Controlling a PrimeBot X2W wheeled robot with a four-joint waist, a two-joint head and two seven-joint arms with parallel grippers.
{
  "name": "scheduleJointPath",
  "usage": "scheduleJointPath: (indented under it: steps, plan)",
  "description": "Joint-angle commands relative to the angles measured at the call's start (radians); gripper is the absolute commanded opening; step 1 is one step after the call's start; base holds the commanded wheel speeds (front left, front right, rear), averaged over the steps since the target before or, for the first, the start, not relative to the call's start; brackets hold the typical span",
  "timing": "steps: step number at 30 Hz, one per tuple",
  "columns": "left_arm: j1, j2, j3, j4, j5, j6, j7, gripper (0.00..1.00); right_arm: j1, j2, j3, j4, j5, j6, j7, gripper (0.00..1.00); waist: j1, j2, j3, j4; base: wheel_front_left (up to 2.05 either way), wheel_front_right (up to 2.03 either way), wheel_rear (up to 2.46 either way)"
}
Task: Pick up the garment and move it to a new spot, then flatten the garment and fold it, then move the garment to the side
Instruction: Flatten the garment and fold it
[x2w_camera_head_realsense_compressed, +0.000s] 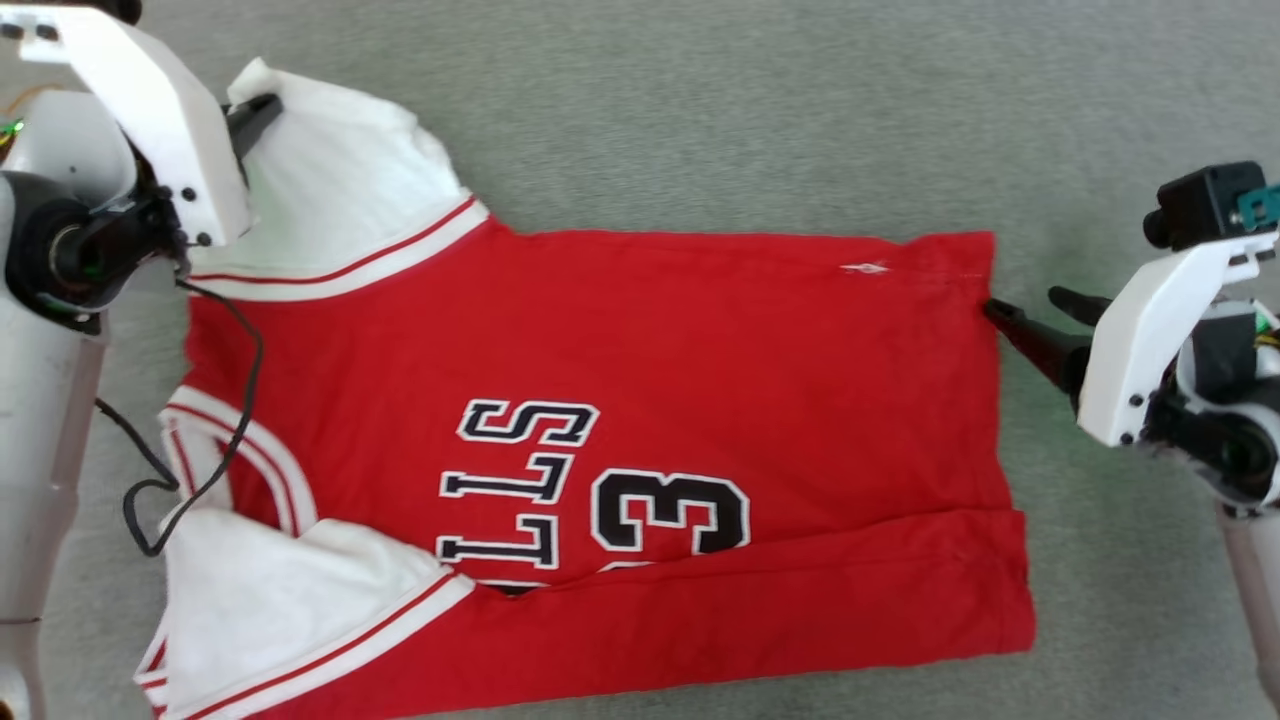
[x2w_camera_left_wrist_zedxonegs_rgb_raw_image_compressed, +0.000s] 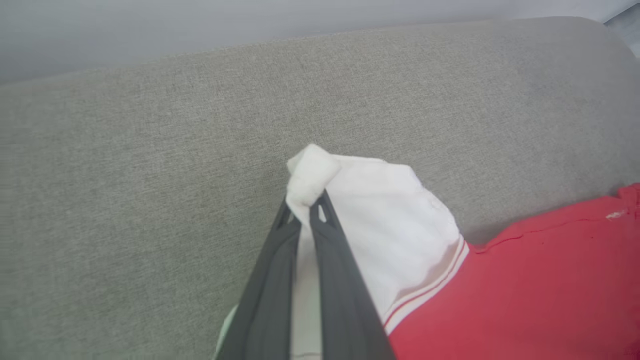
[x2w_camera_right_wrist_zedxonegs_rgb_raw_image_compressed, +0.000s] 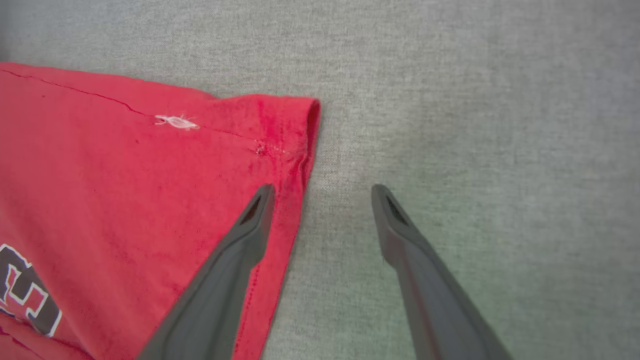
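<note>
The garment (x2w_camera_head_realsense_compressed: 600, 400), a red jersey with white sleeves and black lettering, lies spread on the grey fabric surface, its near long edge folded over. My left gripper (x2w_camera_head_realsense_compressed: 262, 108) is at the far left, shut on the tip of the far white sleeve (x2w_camera_left_wrist_zedxonegs_rgb_raw_image_compressed: 380, 220); the cloth bunches above the fingertips (x2w_camera_left_wrist_zedxonegs_rgb_raw_image_compressed: 320, 205). My right gripper (x2w_camera_head_realsense_compressed: 1030, 305) is open at the hem's far right corner (x2w_camera_right_wrist_zedxonegs_rgb_raw_image_compressed: 295, 125). One finger (x2w_camera_right_wrist_zedxonegs_rgb_raw_image_compressed: 250, 225) rests over the red hem edge, the other (x2w_camera_right_wrist_zedxonegs_rgb_raw_image_compressed: 395, 225) over bare surface.
Grey woven upholstery (x2w_camera_head_realsense_compressed: 760, 110) surrounds the garment, with open room beyond it and to the right. A black cable (x2w_camera_head_realsense_compressed: 215, 400) hangs from my left arm over the garment's collar end. A rounded cushion edge (x2w_camera_left_wrist_zedxonegs_rgb_raw_image_compressed: 350, 35) shows in the left wrist view.
</note>
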Motion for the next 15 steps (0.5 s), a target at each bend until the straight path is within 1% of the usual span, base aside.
scheduleJointPath:
  steps: [1, 6, 11, 12, 14, 15]
  plan:
    - [-0.02, -0.009, -0.007, -0.013, 0.003, -0.005, -0.01, 0.0, -0.029, -0.01, -0.006, 0.015, -0.006, 0.0, 0.017, 1.0, 0.0, 0.0, 0.013, 0.038, 0.0, 0.0, 0.0]
    - [-0.031, -0.019, -0.024, -0.052, 0.007, -0.018, -0.029, 0.0, -0.092, 0.006, -0.019, 0.088, -0.023, 0.0, 0.07, 1.0, 0.0, 0.0, 0.045, 0.077, 0.0, 0.0, 0.0]
    - [-0.02, -0.014, -0.037, -0.068, 0.003, -0.025, -0.043, 0.0, -0.104, 0.031, 0.014, 0.176, -0.034, 0.0, 0.116, 1.0, 0.0, 0.0, 0.06, 0.091, 0.0, 0.0, 0.0]
    - [-0.017, -0.013, -0.039, -0.069, 0.001, -0.026, -0.045, 0.0, -0.101, 0.037, 0.021, 0.194, -0.033, 0.0, 0.129, 0.38, 0.0, 0.0, 0.061, 0.092, 0.0, 0.0, 0.0]
    - [-0.014, -0.012, -0.042, -0.068, -0.004, -0.028, -0.044, 0.0, -0.098, 0.042, 0.036, 0.213, -0.027, 0.0, 0.14, 0.0, 0.0, 0.0, 0.062, 0.094, 0.0, 0.0, 0.0]
    - [-0.012, -0.01, -0.043, -0.066, -0.006, -0.027, -0.045, 0.0, -0.104, 0.04, 0.043, 0.213, -0.028, 0.0, 0.136, 0.0, 0.0, 0.0, 0.062, 0.095, 0.0, 0.0, 0.0]
